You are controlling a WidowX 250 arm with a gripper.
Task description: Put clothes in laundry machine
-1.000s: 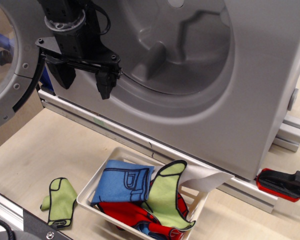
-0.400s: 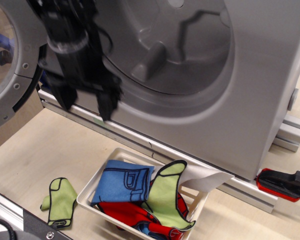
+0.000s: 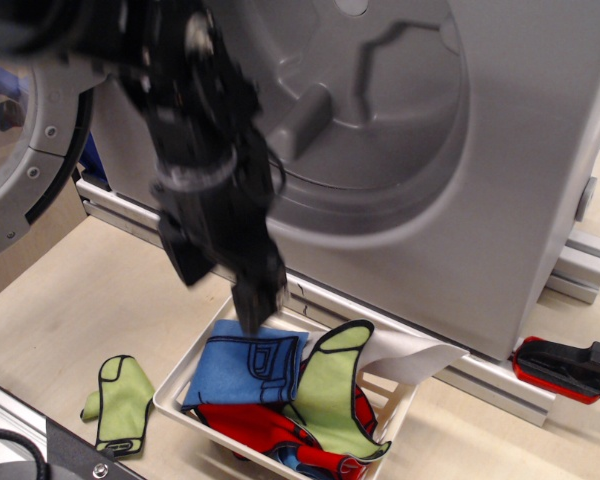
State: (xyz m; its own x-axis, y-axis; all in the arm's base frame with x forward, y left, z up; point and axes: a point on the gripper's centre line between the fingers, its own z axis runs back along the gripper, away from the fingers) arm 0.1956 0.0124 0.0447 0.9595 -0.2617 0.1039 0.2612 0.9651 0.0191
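The grey laundry machine [image 3: 520,150] fills the back, its round door [image 3: 20,130] swung open at the left and the ridged drum [image 3: 360,90] showing. A white slatted basket [image 3: 195,365] in front holds a blue jeans-stitched garment [image 3: 250,368], a lime green one [image 3: 332,390] and a red one [image 3: 250,425]. Another lime green garment [image 3: 120,402] lies on the table left of the basket. My gripper [image 3: 225,285], blurred by motion, is open and empty, its fingers just above the basket's left part and the blue garment.
A red and black tool [image 3: 570,368] lies at the right by the machine's base rail [image 3: 180,245]. A metal rail edge [image 3: 20,425] runs along the bottom left corner. Bare wooden tabletop [image 3: 90,300] lies left of the basket.
My gripper has swung down and to the right, from in front of the drum opening to just above the basket. The garments have not moved.
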